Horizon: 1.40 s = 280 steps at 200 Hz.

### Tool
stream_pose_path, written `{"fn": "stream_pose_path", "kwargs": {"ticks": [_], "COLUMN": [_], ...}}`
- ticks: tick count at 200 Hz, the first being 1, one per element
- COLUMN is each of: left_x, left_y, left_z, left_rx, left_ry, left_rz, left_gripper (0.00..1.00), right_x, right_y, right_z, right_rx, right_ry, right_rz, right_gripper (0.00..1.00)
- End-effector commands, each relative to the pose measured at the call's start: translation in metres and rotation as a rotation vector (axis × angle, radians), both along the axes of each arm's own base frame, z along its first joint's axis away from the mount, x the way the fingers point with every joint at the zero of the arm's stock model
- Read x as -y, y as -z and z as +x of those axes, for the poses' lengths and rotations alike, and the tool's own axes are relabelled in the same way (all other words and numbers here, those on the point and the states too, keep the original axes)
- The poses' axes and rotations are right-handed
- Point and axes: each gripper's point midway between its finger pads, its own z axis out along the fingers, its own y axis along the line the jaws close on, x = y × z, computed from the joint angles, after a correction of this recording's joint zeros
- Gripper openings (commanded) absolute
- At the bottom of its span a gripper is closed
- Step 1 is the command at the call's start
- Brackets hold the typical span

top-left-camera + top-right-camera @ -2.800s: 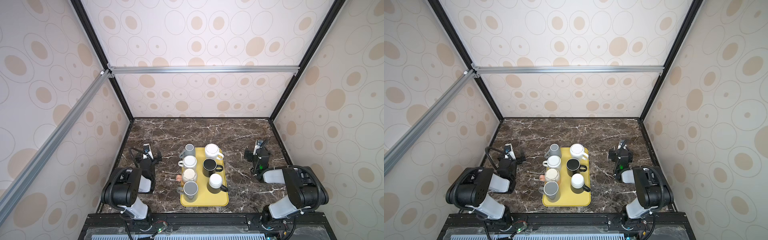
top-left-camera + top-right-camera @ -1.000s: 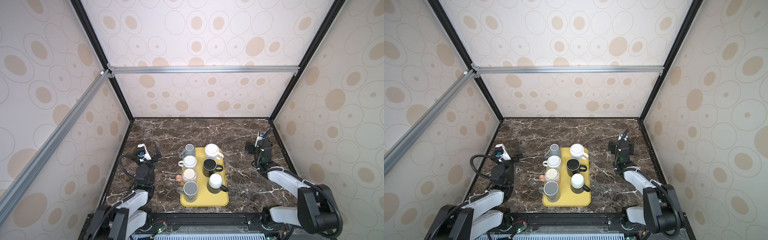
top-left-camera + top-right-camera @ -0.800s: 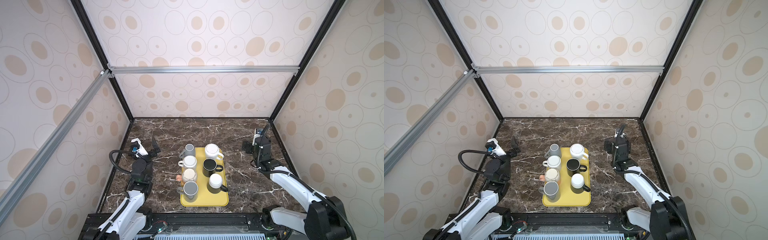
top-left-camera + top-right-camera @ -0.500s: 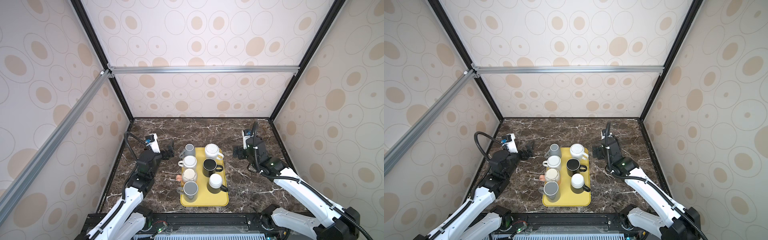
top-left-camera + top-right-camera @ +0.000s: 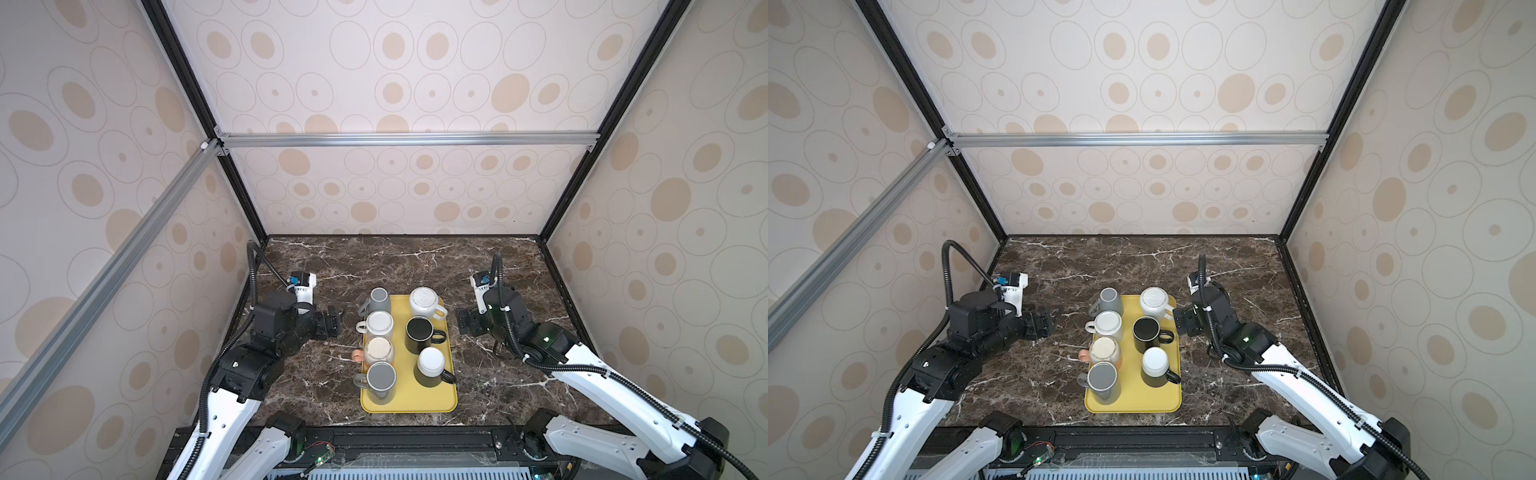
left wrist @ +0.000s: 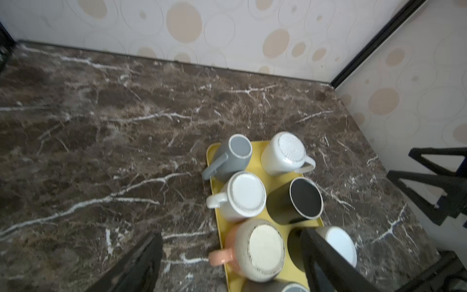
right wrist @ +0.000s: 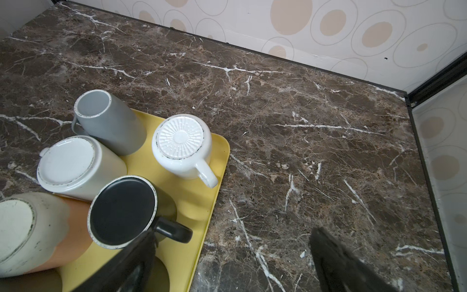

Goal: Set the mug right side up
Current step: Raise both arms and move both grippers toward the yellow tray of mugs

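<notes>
Several mugs stand upside down, bases up, on a yellow tray [image 5: 409, 399] in both top views: two grey [image 5: 379, 300], two white [image 5: 424, 302], a black one [image 5: 419, 330], a peach one [image 5: 378, 350] and a black one with a white base [image 5: 432, 361]. My left gripper [image 5: 332, 322] hovers open just left of the tray, level with the white mug [image 6: 246, 194], touching nothing. In its wrist view the peach mug [image 6: 262, 249] shows between the fingers. Just right of the tray, beside the black mug [image 7: 121, 209], my right gripper [image 5: 465, 326] is open and empty.
The tray sits at the front middle of a dark marble table [image 5: 415, 262]. Patterned walls with black frame posts [image 5: 552, 216] close in the back and both sides. Bare marble lies behind the tray and on either side of it.
Both arms have lifted from their folded rest near the front and swung inward, so the grippers now flank the tray. No mug has moved.
</notes>
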Motion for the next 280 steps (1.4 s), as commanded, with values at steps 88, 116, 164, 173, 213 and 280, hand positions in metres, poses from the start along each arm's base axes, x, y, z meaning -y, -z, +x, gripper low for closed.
{"fn": "stream_pose_path", "kwargs": {"ticks": [88,116,164,173,213,280], "left_x": [0.03,0.045,0.061,0.06,0.038,0.062], "left_y": [0.022,0.013,0.037,0.029,0.019,0.033], "left_z": [-0.065,-0.07,-0.05,-0.046,-0.028,-0.017], "left_rx": [-0.124,-0.105,-0.131,-0.093,0.023,0.011], "left_ry": [0.361,0.438,0.365,0.321,0.125,0.198], "left_rz": [0.225,0.196,0.093,0.052,-0.002,-0.034], "left_gripper": [0.83,0.81,0.76,0.75,0.75,0.79], "right_x": [-0.02,-0.024,-0.043,-0.051,-0.089,-0.141], "right_y": [0.01,0.002,-0.003,-0.004,-0.003,-0.001], "right_z": [-0.003,-0.001,-0.005,-0.012,-0.056,-0.112], "right_rx": [0.01,0.038,-0.003,-0.026,-0.101,-0.081], "right_ry": [-0.067,-0.082,-0.143,-0.184,-0.408,-0.76], "right_rz": [-0.006,0.004,0.059,0.068,-0.059,-0.29], "right_gripper": [0.98,0.98,1.0,0.99,0.96,0.89]}}
